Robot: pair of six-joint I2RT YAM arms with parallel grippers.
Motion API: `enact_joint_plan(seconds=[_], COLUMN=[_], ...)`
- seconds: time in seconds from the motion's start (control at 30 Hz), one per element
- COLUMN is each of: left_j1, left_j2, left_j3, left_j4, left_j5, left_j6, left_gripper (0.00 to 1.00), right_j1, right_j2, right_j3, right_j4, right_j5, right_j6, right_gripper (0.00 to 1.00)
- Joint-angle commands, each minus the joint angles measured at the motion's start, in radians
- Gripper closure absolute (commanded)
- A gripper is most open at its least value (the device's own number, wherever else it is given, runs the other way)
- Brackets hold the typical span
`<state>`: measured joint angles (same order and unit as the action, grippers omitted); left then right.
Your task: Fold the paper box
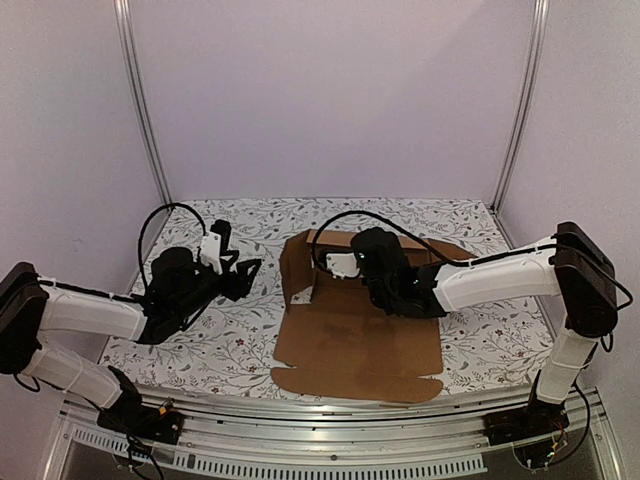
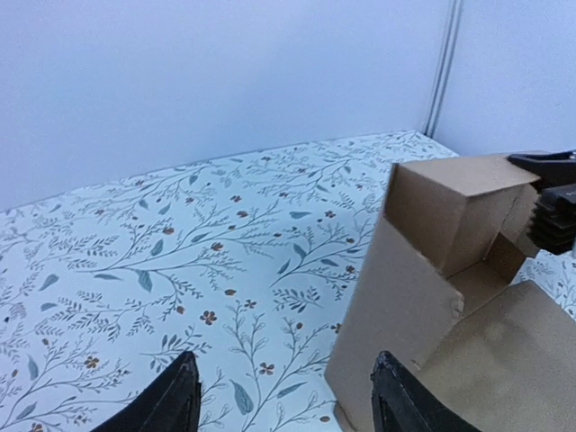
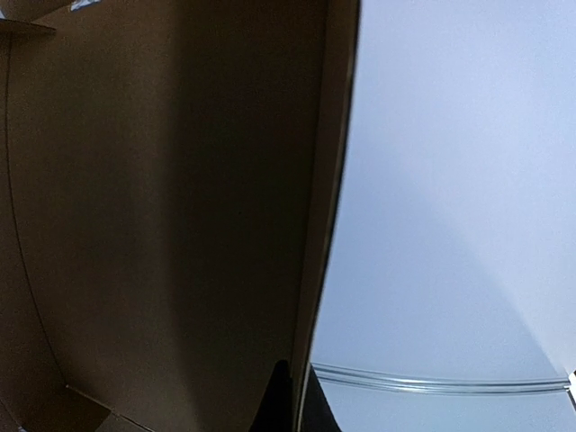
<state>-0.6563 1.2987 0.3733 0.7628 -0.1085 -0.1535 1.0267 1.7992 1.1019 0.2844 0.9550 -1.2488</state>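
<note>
Paper box [image 1: 352, 340] stands half-folded: right tool [image 3: 290, 405] pinches its rear wall, left tool [image 2: 283, 385] gapes empty alongside, likely next pressing the side wall upright.

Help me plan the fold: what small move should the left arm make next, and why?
Probably ease the left fingers right onto the raised side wall of the box. They stand open beside it, touching nothing, while the right fingers pinch its back wall.
</note>
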Motion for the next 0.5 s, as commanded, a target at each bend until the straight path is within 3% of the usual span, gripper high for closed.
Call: enact_joint_plan(seconds=[0.0,0.23,0.47], left_j1=[0.053,0.036,0.013], left_j2=[0.122,0.337,0.402], left_j3=[0.152,0.316,0.357], left_j4=[-0.239,-0.187,-0.109], left_j5=[-0.062,0.273,0.435], left_j6=[-0.032,0.048,0.097], left_gripper=[0.36,0.38,0.39], right_j1=[0.005,0.006,0.005], right_j2=[0.017,0.043,0.045], right_j3=[-0.028,-0.021,-0.023], right_j4=[-0.037,-0.001,-0.001], right_j5=[-0.038,-0.023,-0.019], right_j6=[-0.027,-0.038,-0.035], right_gripper=[1.00,1.00,1.00])
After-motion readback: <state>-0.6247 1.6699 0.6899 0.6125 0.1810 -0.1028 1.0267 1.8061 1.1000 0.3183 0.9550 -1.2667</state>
